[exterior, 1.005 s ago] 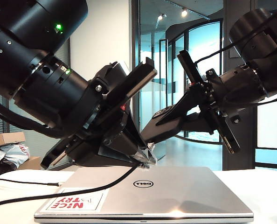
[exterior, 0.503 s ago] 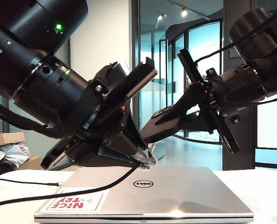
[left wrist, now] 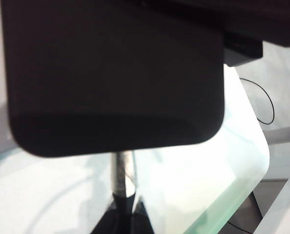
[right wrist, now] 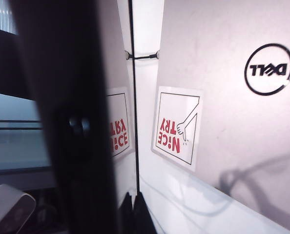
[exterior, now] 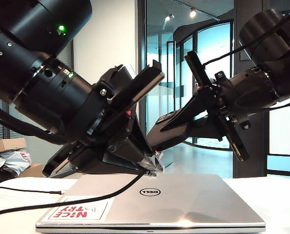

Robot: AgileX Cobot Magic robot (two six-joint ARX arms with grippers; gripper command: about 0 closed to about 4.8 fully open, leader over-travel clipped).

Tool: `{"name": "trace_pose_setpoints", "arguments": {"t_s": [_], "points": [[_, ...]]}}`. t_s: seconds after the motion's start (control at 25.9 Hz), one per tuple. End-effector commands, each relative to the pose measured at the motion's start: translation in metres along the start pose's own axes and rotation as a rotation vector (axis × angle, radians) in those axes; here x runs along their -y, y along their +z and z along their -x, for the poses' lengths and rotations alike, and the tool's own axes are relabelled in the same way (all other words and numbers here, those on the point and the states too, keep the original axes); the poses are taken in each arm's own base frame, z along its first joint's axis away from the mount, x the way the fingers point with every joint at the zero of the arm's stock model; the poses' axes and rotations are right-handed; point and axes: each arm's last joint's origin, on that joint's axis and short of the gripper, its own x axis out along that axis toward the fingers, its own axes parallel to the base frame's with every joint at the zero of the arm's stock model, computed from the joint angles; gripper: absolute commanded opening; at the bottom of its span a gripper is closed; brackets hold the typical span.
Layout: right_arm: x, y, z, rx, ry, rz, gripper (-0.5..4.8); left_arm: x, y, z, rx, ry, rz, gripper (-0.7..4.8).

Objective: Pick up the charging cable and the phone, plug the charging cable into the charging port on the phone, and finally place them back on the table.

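— Above the laptop (exterior: 150, 202), status?
— I found left claw (left wrist: 124, 207) pinching the charging cable (left wrist: 124, 173), plug aimed at the phone (left wrist: 115, 73), itself pinched in right claw (right wrist: 133, 212), edge just beyond.

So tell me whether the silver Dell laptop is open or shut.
Shut: the silver Dell laptop lies flat, lid down, logo facing up.

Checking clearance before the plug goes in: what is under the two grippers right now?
A closed silver laptop lies on the table beneath the left gripper and right gripper. The charging cable hangs above its lid. The table under the laptop is hidden.
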Motion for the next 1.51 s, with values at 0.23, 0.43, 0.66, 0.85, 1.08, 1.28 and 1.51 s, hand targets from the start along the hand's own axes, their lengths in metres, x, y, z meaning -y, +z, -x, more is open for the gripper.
{"name": "trace_pose_setpoints", "arguments": {"t_s": [0.23,0.43,0.66,0.85,1.08,1.28,1.51], "points": [[-0.0050,0.0024,0.0008,0.025,0.016,0.045,-0.05,0.0011,0.0021,0.0004,0.017,-0.007,-0.002,-0.06],[-0.0042,0.0039,0.0017,0.041,0.009,0.045,-0.05,0.0011,0.0021,0.0004,0.016,-0.006,-0.002,-0.06],[-0.0042,0.0044,0.0018,0.051,0.003,0.044,-0.05,0.0011,0.0020,0.0004,0.015,-0.006,-0.002,-0.06],[-0.0039,0.0049,0.0020,0.060,-0.003,0.045,-0.05,0.0011,0.0020,0.0004,0.015,-0.006,-0.002,-0.06],[-0.0058,0.0073,0.0023,0.090,0.006,0.060,-0.05,0.0011,0.0020,0.0004,0.015,-0.006,-0.002,-0.06],[-0.0060,0.0068,0.0022,0.077,0.016,0.036,-0.05,0.0011,0.0020,0.0004,0.015,-0.006,-0.002,-0.06],[-0.0048,0.0053,0.0020,0.060,0.009,0.021,-0.05,0.0011,0.0020,0.0004,0.015,-0.006,-0.002,-0.06]]}}
